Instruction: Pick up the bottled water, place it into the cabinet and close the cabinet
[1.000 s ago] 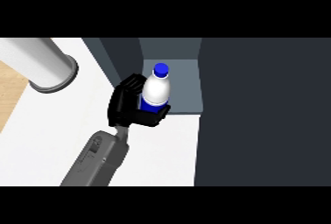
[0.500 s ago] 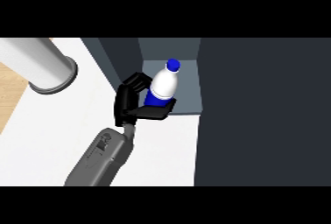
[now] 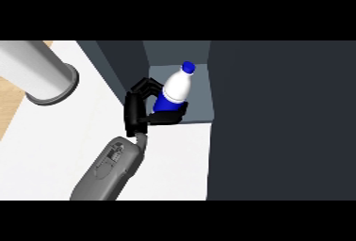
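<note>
The bottled water (image 3: pixel 176 88), white with a blue cap and blue label, leans with its cap up and to the right, inside the open grey cabinet compartment (image 3: pixel 198 59). My left hand (image 3: pixel 136 109) is shut on the bottle's lower part. Its fingers curl round the left side and its thumb crosses beneath, hiding the bottle's base. The grey forearm (image 3: pixel 111 164) rises from the lower left. The dark cabinet front (image 3: pixel 281 122) fills the right side of the view. My right hand does not show.
A large grey cylinder (image 3: pixel 35 70) stands on the white counter (image 3: pixel 55 141) at the upper left. A strip of wooden surface (image 3: pixel 8 120) shows at the far left edge. The cabinet's left wall (image 3: pixel 118 63) is just behind my fingers.
My left hand has carried the bottle up and to the right, farther into the cabinet opening. The bottle now leans more to the right.
</note>
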Available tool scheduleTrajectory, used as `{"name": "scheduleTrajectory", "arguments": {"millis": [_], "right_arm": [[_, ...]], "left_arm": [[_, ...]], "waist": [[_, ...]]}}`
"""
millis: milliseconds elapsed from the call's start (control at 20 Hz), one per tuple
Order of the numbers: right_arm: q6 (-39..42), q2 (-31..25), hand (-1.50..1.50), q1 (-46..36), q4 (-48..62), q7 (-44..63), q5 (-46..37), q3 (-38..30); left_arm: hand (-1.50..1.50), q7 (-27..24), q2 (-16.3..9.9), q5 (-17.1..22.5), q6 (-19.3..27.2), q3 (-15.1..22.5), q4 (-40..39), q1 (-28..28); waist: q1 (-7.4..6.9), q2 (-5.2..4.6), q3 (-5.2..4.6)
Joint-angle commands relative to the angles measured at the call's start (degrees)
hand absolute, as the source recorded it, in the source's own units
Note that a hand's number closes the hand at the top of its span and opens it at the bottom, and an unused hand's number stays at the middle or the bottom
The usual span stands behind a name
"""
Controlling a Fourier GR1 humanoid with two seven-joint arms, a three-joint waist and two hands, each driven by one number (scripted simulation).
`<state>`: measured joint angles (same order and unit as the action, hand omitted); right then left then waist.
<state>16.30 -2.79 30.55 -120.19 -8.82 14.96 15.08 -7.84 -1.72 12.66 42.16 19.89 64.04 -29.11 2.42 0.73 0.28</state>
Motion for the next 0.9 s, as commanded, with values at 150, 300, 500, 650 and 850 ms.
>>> {"name": "scheduleTrajectory", "arguments": {"millis": [150,300,500,650,850], "right_arm": [[-0.1,0.5,-1.50,-1.0,1.0,0.2,0.4,0.5],[1.2,-1.8,-1.50,1.3,-1.8,0.8,2.9,-1.7],[0.4,-0.7,-1.50,-2.6,1.5,-0.1,1.4,-2.2],[0.8,-0.8,-1.50,-1.2,2.3,-0.6,0.8,-1.1],[0.8,-0.4,-1.50,-1.6,2.3,-0.7,-0.5,0.4]], "left_arm": [[1.50,1.7,-2.5,-0.8,-4.4,-3.0,-12.7,-15.4],[1.50,-0.2,-2.5,-2.0,-5.9,-4.8,-22.6,-21.6],[1.50,-6.2,-1.0,-4.9,-4.1,-5.7,-33.7,-25.7],[1.50,-5.8,-3.4,-5.5,-5.1,-7.5,-40.4,-30.4],[-1.50,-12.8,-2.2,-6.2,-2.3,-9.0,-45.6,-29.2]], "waist": [[2.45,-2.04,-0.31],[1.89,-1.87,-0.31],[1.94,-2.27,-0.31],[1.86,-2.15,-0.30],[2.06,-2.46,-0.36]]}}
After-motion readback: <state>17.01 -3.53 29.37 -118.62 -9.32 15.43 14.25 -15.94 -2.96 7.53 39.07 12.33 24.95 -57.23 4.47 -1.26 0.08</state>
